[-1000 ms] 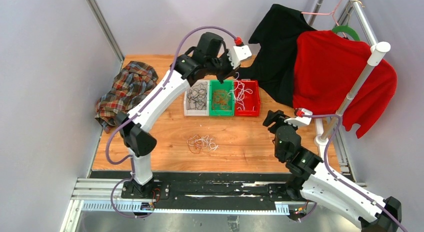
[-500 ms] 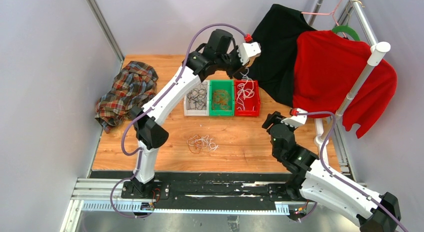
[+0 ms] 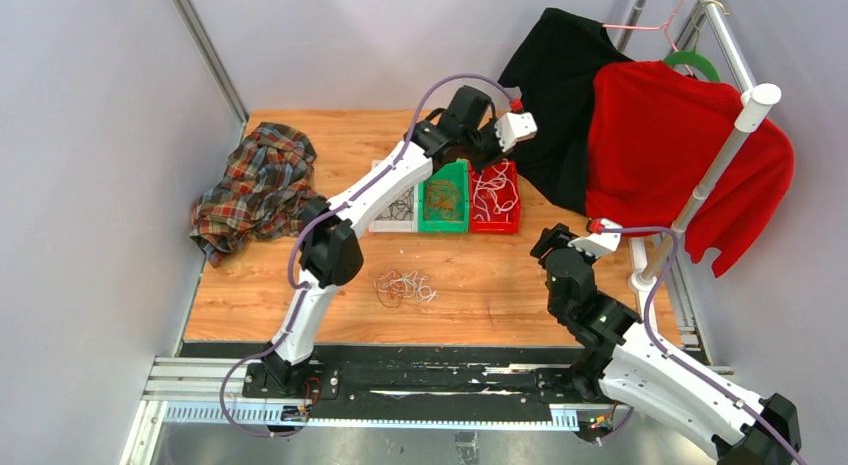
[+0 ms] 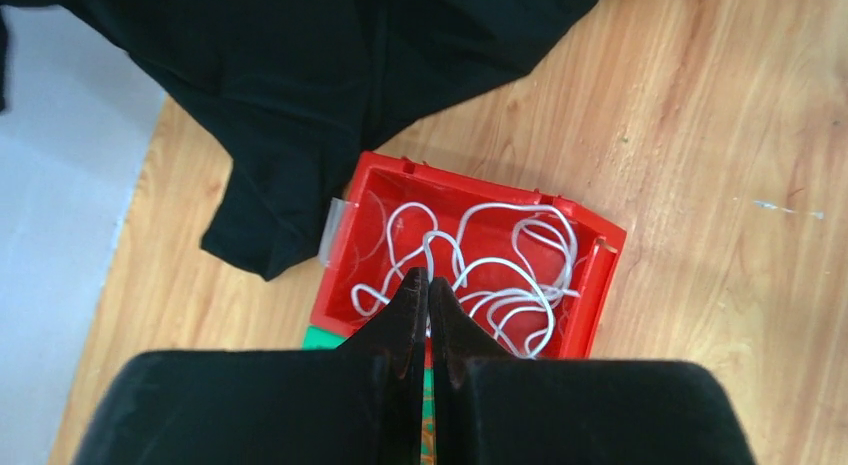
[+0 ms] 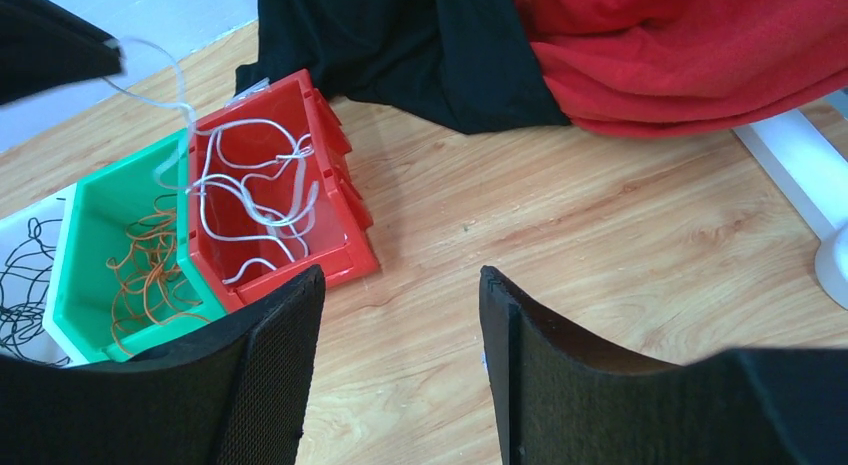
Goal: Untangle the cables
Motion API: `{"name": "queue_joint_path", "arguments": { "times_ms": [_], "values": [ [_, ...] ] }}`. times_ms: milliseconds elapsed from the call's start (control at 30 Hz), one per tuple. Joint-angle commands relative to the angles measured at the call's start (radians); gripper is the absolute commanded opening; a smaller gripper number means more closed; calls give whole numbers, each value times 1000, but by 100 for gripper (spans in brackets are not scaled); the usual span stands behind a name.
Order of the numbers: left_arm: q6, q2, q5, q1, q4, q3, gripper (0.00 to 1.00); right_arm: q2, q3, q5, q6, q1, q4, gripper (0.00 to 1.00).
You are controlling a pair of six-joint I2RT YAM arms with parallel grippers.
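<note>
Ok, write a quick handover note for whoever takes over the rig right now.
The left gripper is shut on a white cable, raised over the red bin, with the strand trailing into it.
The right gripper is open and empty, hovering over the table to the right of the bins.
Done: white cables in the red bin, orange cables in the green bin, black cables in the white bin.
Left: drop the held one in, then separate the mixed tangle in front of the bins.
</note>
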Motion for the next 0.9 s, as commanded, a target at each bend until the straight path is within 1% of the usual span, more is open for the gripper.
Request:
{"name": "queue_joint_path", "arguments": {
  "times_ms": [0, 167, 300, 333, 367, 400, 467, 533, 600, 700, 767, 867],
  "values": [
    [18, 51, -12, -18, 80, 3, 0, 3, -15, 12, 13, -19, -9, 58],
    [69, 89, -75, -18, 113, -27, 0, 16, -11, 0, 13, -26, -6, 57],
    [105, 109, -153, -18, 150, -76, 0, 25, -13, -11, 13, -31, -2, 57],
    [108, 117, -175, -18, 153, -82, 2, 26, -14, -13, 15, -32, -2, 57],
    [107, 125, -198, -18, 151, -80, 9, 25, -14, -14, 17, -33, -2, 57],
    [107, 134, -212, -18, 145, -75, 19, 24, -14, -18, 18, -35, 0, 57],
    [74, 144, -243, -18, 129, -51, 47, 24, -10, -22, 16, -38, 2, 57],
    [47, 141, -236, -16, 87, -18, 63, 27, -6, -29, 7, -40, 4, 57],
    [27, 112, -222, -14, 60, -11, 72, 33, -2, -34, 3, -43, 4, 57],
    [15, 56, -179, -7, -7, 5, 89, 39, 0, -40, 4, -45, 5, 57],
    [14, 16, -149, 8, -81, 25, 99, 42, 5, -48, 5, -46, 5, 57],
    [29, -54, -95, 39, -226, 27, 98, 53, 14, -68, 2, -45, 10, 57]
  ]
}}
